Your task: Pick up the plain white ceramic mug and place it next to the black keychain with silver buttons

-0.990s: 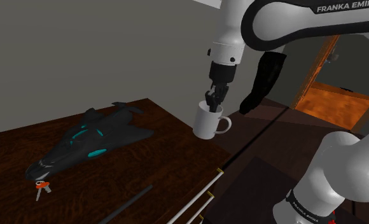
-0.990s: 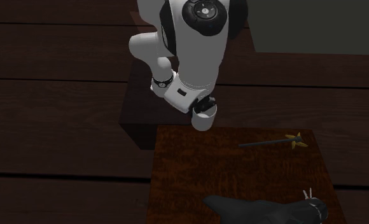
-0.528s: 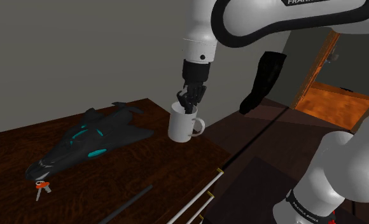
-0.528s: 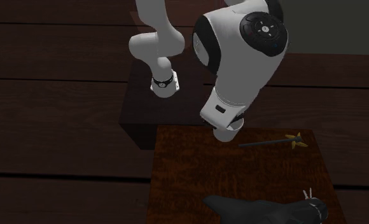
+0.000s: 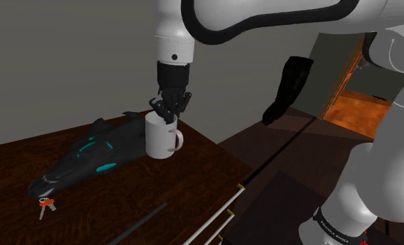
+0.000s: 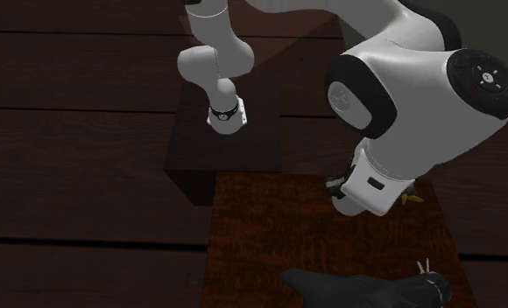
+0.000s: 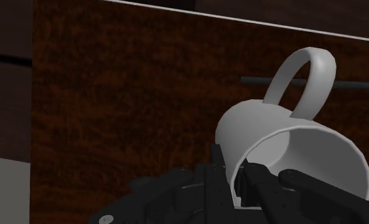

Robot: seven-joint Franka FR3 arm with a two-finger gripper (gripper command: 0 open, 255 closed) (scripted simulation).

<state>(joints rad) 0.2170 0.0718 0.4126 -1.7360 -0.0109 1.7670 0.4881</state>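
My gripper (image 5: 168, 111) is shut on the rim of the white mug (image 5: 160, 137) and holds it in the air over the dark wooden table (image 5: 193, 174). The mug hangs right beside the rear end of a long black object with teal marks (image 5: 96, 149). A small red key ring (image 5: 46, 204) lies at that object's front tip. In the wrist view one finger sits inside the mug (image 7: 285, 146) and one outside, clasping its wall, with the handle pointing away from the hand. In the second exterior view the white forearm covers the mug, and the black object (image 6: 366, 289) lies at the table's near edge.
A thin dark rod (image 5: 141, 223) lies on the table toward the shoulder view's bottom; its yellow tip (image 6: 410, 199) peeks out beside the arm. The table edge with white rails (image 5: 221, 216) runs at the right. The stand (image 6: 226, 166) is a dark box behind the table.
The arm has carried the mug to the shoulder view's left, from past the table's edge to beside the black object. In the second exterior view the arm swung right.
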